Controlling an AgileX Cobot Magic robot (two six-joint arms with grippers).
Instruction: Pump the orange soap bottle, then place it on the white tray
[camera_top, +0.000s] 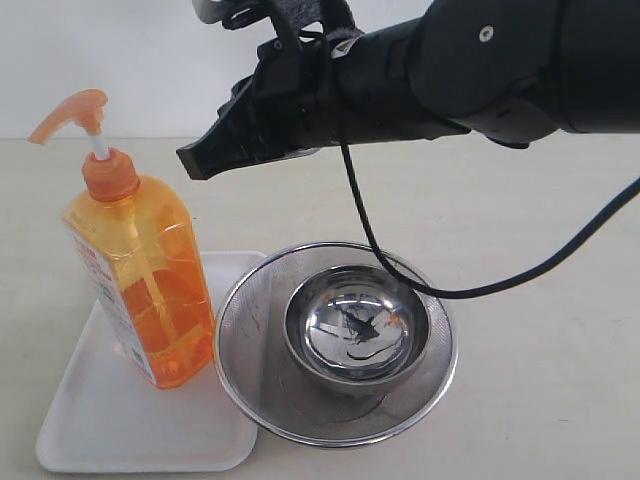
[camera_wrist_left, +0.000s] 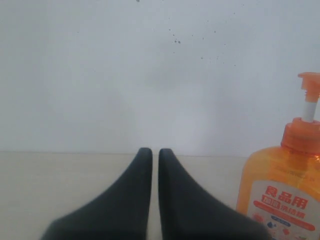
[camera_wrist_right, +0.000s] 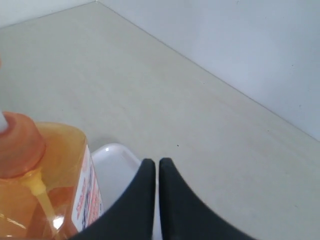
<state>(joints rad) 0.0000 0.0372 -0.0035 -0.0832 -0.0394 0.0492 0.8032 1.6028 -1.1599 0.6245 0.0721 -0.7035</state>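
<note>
Tabletop (camera_top: 540, 400) in pale beige is lying bare and matte closest to me, and on its near left the white tray (camera_top: 90, 430) is sitting flat. The orange soap bottle (camera_top: 140, 290) is standing upright on that tray, toward its right side, with its pump head (camera_top: 75, 110) pointing left. Just beside the bottle a round steel mesh strainer (camera_top: 250, 340) is resting with its rim overlapping the tray's right edge, and a shiny steel bowl (camera_top: 355, 330) is sitting inside it. Above the strainer the right gripper (camera_top: 195, 160) is hovering in the air, its black fingers pressed together on nothing, its tip aiming toward the bottle's neck but not touching it. A black cable (camera_top: 500, 285) is drooping from that arm over the table. Behind everything a plain white wall (camera_top: 120, 50) is closing off the room. The left gripper (camera_wrist_left: 155, 155) is showing only in its own wrist view, high above the table, fingers together with a hairline between them and gripping nothing. There the frame edge is cutting off part of the bottle. The right arm is running out of the exterior view, and the label print is looking too small to read.
</note>
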